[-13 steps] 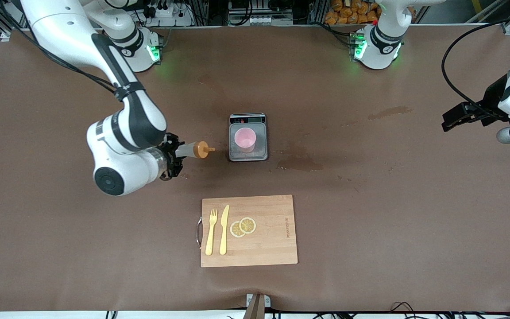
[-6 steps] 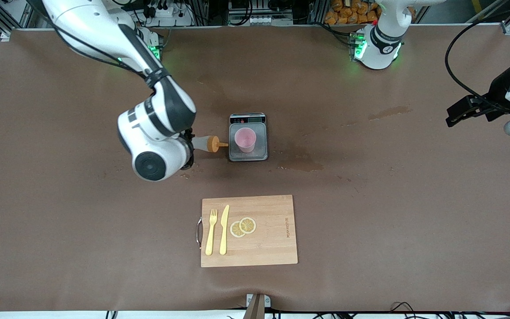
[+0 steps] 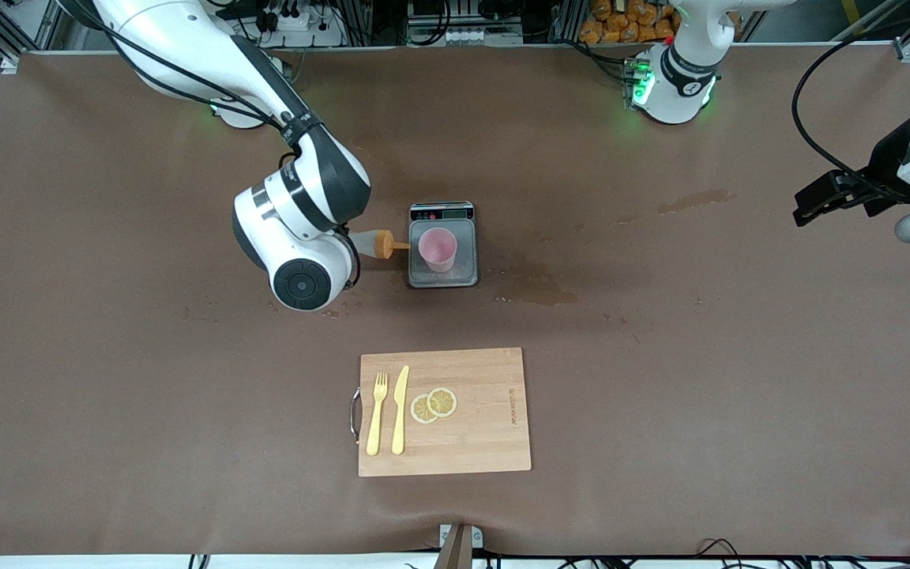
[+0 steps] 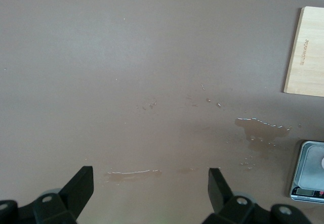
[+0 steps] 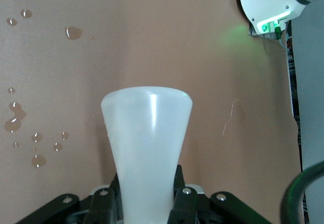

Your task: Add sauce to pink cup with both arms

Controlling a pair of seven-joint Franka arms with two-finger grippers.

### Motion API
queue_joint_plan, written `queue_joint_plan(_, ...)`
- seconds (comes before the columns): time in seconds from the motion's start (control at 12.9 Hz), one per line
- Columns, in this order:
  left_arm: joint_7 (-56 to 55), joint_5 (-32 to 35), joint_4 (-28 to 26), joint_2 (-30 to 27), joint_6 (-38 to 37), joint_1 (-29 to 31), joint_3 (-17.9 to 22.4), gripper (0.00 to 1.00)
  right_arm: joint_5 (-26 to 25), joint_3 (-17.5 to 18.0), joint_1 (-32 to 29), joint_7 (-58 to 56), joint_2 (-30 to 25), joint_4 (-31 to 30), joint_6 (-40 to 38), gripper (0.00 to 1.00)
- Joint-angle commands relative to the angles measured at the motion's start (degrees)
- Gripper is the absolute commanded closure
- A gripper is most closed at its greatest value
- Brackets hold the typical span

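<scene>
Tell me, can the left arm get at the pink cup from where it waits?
Probably yes: the left gripper waits open at its table end, nothing between it and the pink cup on the scale; only the sauce nozzle is close.

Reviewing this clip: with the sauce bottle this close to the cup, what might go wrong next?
The right tool holds the sauce bottle sideways, its nozzle short of the pink cup, so sauce might land on the scale. The light cup could tip if the nozzle nudges it. The left tool waits open, away from the cup, so nothing steadies it.
</scene>
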Motion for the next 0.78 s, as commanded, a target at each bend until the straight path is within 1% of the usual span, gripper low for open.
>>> queue_joint_plan(0.0, 1.0, -0.5, 0.3, 0.2, -0.7, -0.3, 0.4, 0.0, -3.1, -0.4, 1.7, 2.7, -0.5, 0.6, -2.8, 0.61)
queue_joint_plan(0.31, 0.8, -0.3, 0.3, 0.5, -0.6, -0.6, 0.4, 0.0, -7.3, -0.5, 3.2, 3.6, 0.3, 1.2, -8.2, 0.61)
queue_joint_plan(0.47, 0.9, -0.3, 0.2, 0.5, -0.6, 0.0, 0.4, 0.0, -7.5, -0.6, 3.6, 3.9, 0.9, 2.8, -10.6, 0.61)
queue_joint_plan(0.7, 0.9, -0.6, 0.2, 0.2, -0.7, 0.2, 0.6, 0.0, -7.6, -0.6, 4.0, 4.8, 2.5, 5.1, -12.0, 0.63)
